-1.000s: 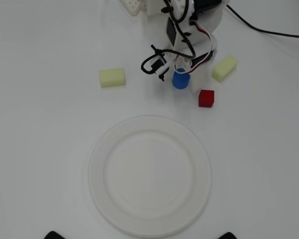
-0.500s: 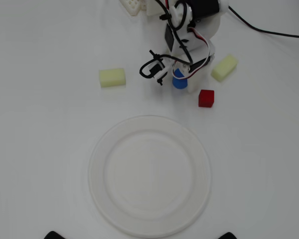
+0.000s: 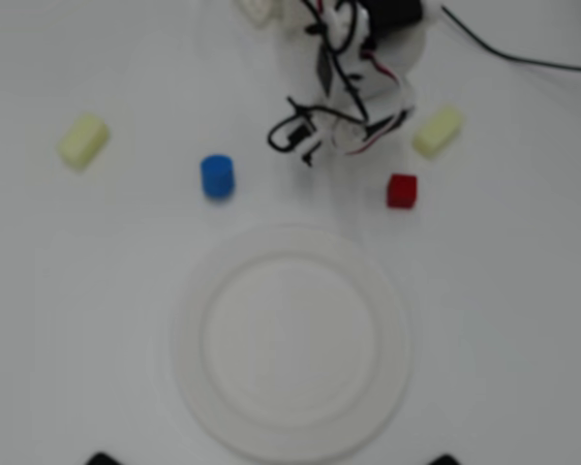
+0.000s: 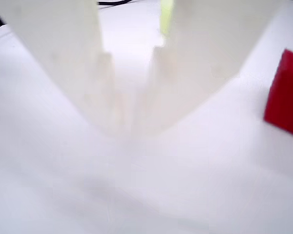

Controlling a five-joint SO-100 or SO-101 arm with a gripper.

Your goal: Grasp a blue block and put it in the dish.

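Observation:
The blue block (image 3: 217, 176), a small bright blue cylinder, stands on the white table left of centre in the overhead view, above the dish's upper left rim. The dish (image 3: 189, 334), a large round white plate, lies empty in the lower middle. My white gripper (image 3: 368, 157) is hard to make out against the table below the wire bundle, well right of the blue block. In the wrist view the gripper (image 4: 132, 127) has its fingers (image 4: 68, 53) meeting at the tips with nothing between them. The blue block and dish are out of the wrist view.
A red cube (image 3: 401, 191) sits just right of the gripper and shows at the wrist view's right edge (image 4: 285, 95). Pale yellow blocks lie at far left (image 3: 83, 140) and upper right (image 3: 437, 131). A black cable (image 3: 523, 58) runs across the top right.

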